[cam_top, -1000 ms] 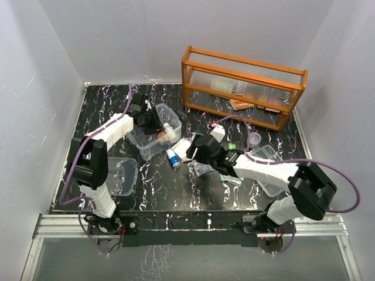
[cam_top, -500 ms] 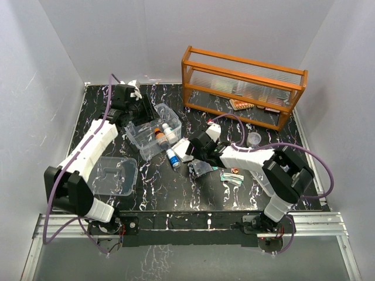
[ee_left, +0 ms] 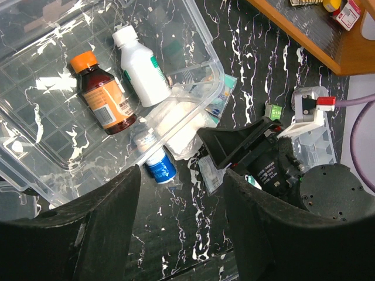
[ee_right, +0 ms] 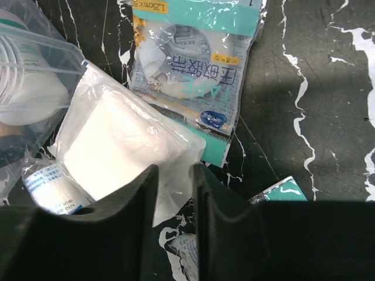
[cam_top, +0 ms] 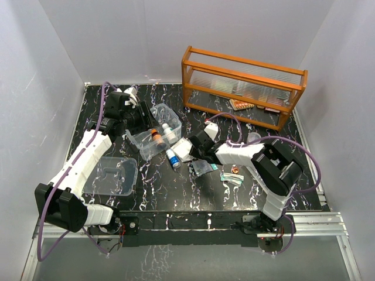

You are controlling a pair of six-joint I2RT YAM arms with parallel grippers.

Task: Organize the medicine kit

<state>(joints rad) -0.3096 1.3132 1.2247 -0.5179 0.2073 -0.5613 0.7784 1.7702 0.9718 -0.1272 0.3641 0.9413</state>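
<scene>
Medicine kit [cam_top: 144, 147]: stood open on the counter [cam_top: 170, 190], left of centre, with its lid off.
Kit contents: amber bottle with orange cap [ee_left: 102, 99] and white bottle [ee_left: 140, 70], lying side by side.
Lid [cam_top: 111, 175]: lay flat at the front left, apart from the kit.
Left claw [ee_left: 181, 172]: hovered over the kit's near corner, fingers wide, nothing between them.
Gauze packet [ee_right: 117, 146]: touched the kit's corner, beside a small blue-and-white bottle [ee_left: 159, 167].
Right claw [ee_right: 174, 175]: fingers narrow, with the gauze packet's edge between them; whether it was clamped could not be told.
Tape packet [ee_right: 193, 76]: lay just beyond the gauze.
Orange rack [cam_top: 243, 85]: stood at the rear right.
</scene>
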